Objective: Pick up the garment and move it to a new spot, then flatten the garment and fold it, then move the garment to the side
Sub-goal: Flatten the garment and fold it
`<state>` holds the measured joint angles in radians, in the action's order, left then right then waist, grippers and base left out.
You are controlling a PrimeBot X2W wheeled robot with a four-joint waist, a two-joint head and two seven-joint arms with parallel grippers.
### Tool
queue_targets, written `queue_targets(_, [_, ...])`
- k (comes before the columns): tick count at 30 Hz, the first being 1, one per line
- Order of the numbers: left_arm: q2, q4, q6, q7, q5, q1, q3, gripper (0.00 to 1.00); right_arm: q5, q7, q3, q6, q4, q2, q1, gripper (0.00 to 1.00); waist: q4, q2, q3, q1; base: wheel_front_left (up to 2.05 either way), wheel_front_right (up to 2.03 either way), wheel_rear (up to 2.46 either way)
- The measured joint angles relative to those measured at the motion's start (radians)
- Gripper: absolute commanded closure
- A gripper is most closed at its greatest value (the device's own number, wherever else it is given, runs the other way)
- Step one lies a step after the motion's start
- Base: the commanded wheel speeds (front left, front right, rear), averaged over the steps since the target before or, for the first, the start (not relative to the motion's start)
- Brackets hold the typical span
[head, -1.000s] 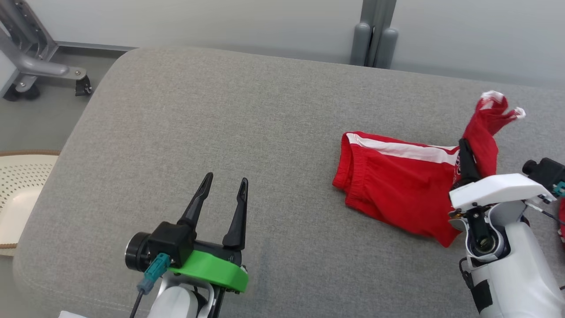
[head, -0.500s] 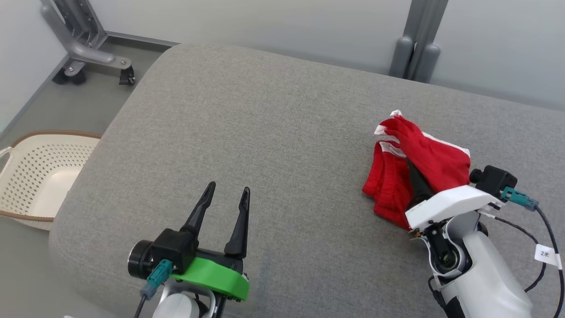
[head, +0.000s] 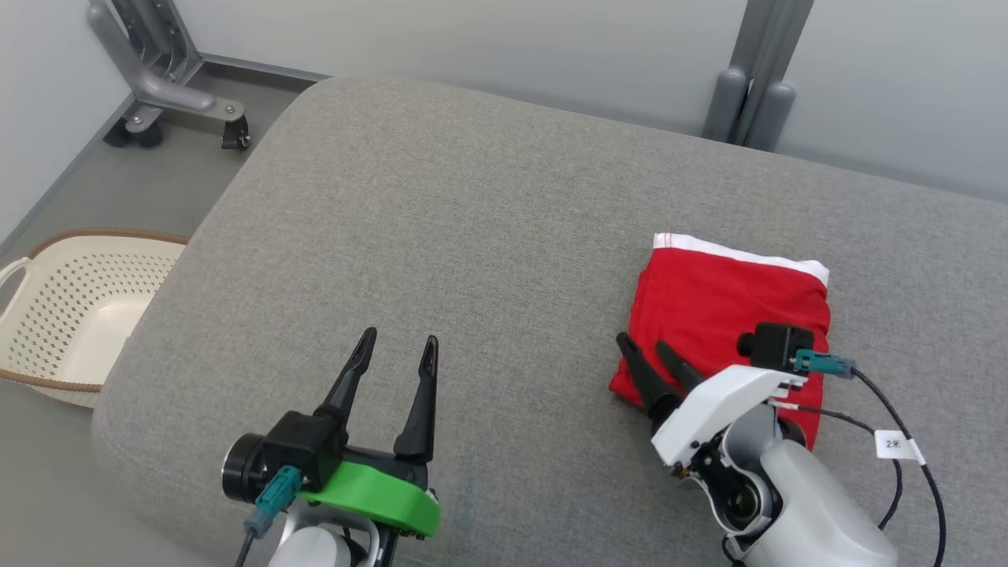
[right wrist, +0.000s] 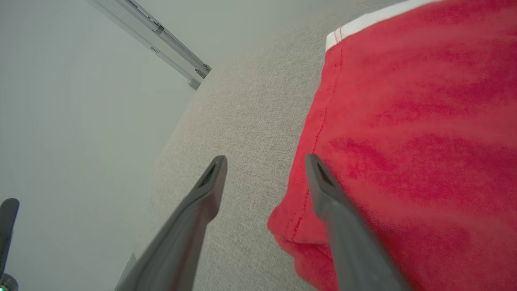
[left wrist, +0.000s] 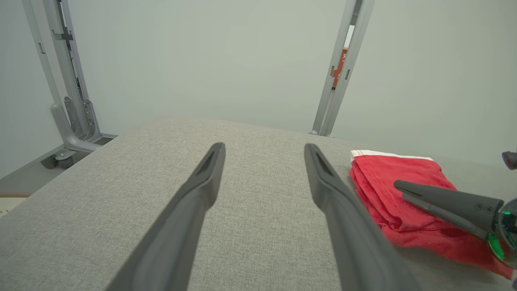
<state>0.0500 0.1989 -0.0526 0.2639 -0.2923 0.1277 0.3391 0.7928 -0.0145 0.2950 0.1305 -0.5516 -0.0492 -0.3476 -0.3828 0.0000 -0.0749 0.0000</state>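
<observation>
the garment (head: 724, 299) is seen as matt red cloth with a white band. the cushion (head: 472, 236) under it is covered in coarse grey woven fabric. left of the cushion, a perforated cream plastic basket (head: 71, 291) and a smooth grey metal frame (head: 157, 85) are seen.

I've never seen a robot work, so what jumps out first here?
A bright red garment lies folded on the right of a grey cushion. The right claw hangs open at its near corner; the left claw stands open over bare cushion. A cream basket sits on the floor, left.
</observation>
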Motion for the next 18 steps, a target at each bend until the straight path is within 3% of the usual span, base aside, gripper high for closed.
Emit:
queue_targets(7, [0.000, -0.002, 0.000, 0.000, 0.000, -0.001, -0.011, 0.00, 0.036, -0.035, 0.088, 0.000, 0.071, -0.032, 0.028, 0.00, 0.042, 0.0000, 0.005, 0.0000, 0.00, 0.00, 0.00])
queue_targets(18, [0.000, -0.089, 0.008, 0.000, 0.029, -0.003, -0.051, 0.00, -0.137, 0.221, 0.016, 0.000, 0.229, -0.165, 0.041, 0.00, 0.151, 0.0000, 0.020, 0.0000, 0.00, 0.00, 0.00])
